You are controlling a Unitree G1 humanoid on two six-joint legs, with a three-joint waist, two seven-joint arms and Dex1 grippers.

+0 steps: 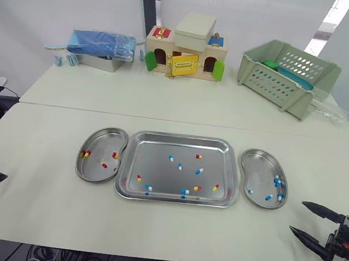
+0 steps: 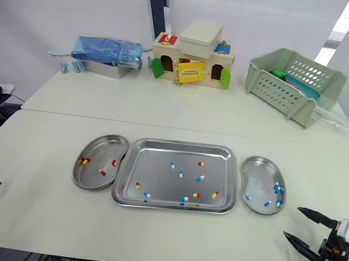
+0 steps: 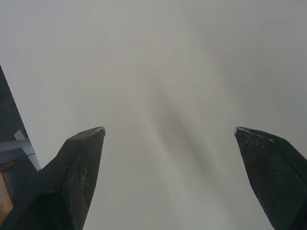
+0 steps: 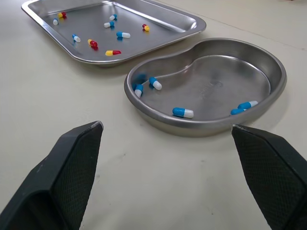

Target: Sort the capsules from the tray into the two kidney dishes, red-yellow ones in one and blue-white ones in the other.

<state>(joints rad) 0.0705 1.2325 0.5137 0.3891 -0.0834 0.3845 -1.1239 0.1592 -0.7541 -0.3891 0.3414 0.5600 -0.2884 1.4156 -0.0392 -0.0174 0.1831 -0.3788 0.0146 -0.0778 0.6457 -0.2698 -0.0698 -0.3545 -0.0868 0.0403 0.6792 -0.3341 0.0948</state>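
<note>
Mid-sort: capsules (image 1: 199, 170) of both colours loose in the tray (image 1: 159, 148) between left dish (image 1: 99, 143) and right dish (image 1: 259, 169). With right pincer (image 1: 297, 216) and left pincer (image 3: 168, 129) spread wide, empty, low over the bench (image 1: 44, 153), single out an isolated capsule, descend straight, close gently; red-yellow to the left dish, blue-white to the right.

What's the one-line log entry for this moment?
left gripper open, over table | right gripper open, beside right dish | tray: mixed capsules remain | left dish: red-yellow capsules | right dish: blue-white capsules
</note>
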